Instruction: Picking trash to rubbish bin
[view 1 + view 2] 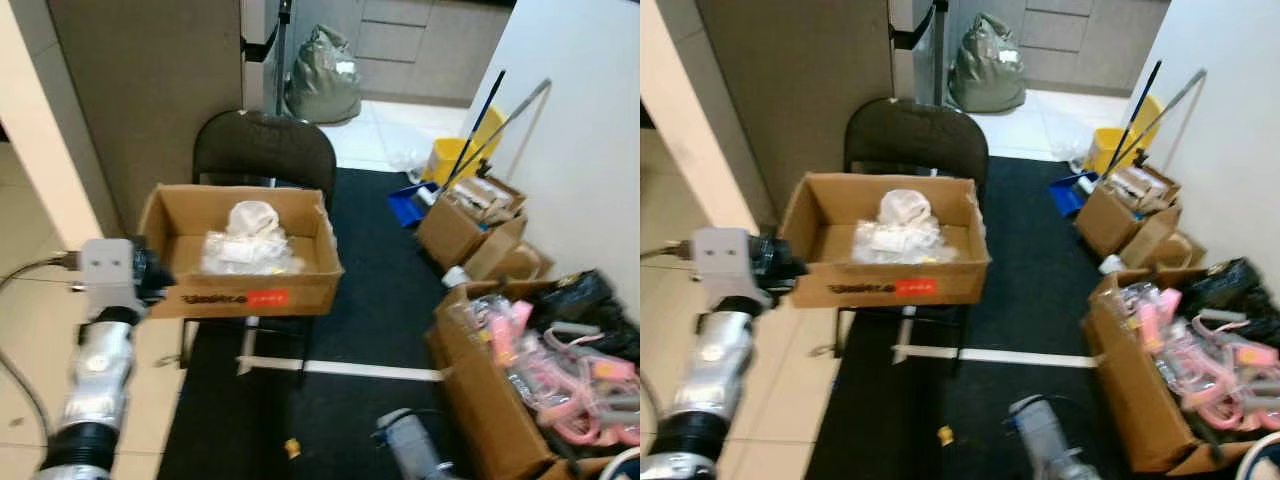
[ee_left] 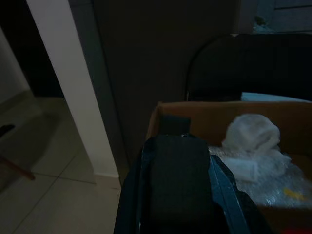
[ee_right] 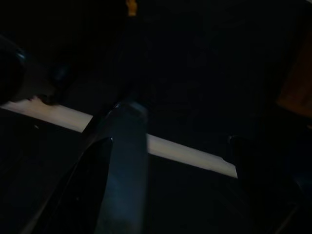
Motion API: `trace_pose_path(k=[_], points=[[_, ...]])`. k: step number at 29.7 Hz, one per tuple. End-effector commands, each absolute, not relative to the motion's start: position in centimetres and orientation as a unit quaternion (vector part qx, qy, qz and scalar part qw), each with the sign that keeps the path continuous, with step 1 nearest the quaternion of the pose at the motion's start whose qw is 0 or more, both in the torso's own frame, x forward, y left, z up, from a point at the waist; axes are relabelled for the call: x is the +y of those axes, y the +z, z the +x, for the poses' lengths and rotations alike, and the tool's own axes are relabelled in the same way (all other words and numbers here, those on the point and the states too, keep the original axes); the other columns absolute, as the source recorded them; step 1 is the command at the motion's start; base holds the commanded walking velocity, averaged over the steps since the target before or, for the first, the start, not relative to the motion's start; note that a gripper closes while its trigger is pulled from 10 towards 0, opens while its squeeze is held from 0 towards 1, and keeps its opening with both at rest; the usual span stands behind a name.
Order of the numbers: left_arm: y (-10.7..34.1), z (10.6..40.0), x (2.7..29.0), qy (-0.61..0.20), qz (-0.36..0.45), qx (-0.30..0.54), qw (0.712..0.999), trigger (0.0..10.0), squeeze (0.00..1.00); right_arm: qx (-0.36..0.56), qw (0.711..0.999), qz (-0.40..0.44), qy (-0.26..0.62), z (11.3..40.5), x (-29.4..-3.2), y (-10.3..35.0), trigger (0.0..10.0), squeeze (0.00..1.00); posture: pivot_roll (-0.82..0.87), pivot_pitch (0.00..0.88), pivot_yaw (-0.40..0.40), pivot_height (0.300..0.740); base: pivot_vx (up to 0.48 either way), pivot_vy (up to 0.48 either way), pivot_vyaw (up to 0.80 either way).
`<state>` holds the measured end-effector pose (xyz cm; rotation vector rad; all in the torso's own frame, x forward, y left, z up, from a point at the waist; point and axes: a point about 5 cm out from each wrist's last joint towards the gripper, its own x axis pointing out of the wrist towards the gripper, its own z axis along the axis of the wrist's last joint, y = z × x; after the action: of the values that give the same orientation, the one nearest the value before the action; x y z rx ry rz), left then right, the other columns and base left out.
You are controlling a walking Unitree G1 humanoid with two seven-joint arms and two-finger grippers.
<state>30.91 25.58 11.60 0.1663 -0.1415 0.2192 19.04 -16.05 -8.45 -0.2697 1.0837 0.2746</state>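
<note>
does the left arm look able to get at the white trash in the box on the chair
Probably yes. The left gripper is already at the cardboard box by its left wall, the box top is open, and nothing covers the white trash.

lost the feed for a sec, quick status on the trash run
Left claw at the box's left wall, grip unclear. Right arm low, idle. White trash in the box on the chair. Yellow scrap on the mat.

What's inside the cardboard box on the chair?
The cardboard box holds a crumpled white wad on clear bubble wrap. Anything beneath them is hidden.
</note>
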Motion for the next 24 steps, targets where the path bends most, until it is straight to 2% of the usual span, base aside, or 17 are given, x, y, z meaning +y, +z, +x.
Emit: trace_pose_path(k=[1, 17, 24], points=[[11.6, 30.8, 25.6, 0.107, 0.086, -0.068, 0.988, 10.0, 0.0, 0.52, 0.836, -0.13, 0.118, 18.7, -17.1, -8.5, 10.0, 0.0, 0.22, 0.031, -0.048, 0.74, 0.36, 0.0, 0.0], [11.7, 30.7, 25.6, 0.093, 0.085, -0.065, 0.99, 10.0, 0.0, 0.521, 0.835, -0.132, 0.12, 18.5, -17.1, -8.6, 10.0, 0.0, 0.22, 0.038, -0.044, 0.74, 0.366, 0.0, 0.0], [12.2, 31.1, 23.6, 0.016, 0.058, -0.081, 0.995, 10.0, 0.0, 0.521, 0.835, -0.133, 0.119, 18.6, -17.2, -8.6, 10.0, 0.0, 0.21, 0.042, -0.047, 0.74, 0.369, 0.0, 0.0]])
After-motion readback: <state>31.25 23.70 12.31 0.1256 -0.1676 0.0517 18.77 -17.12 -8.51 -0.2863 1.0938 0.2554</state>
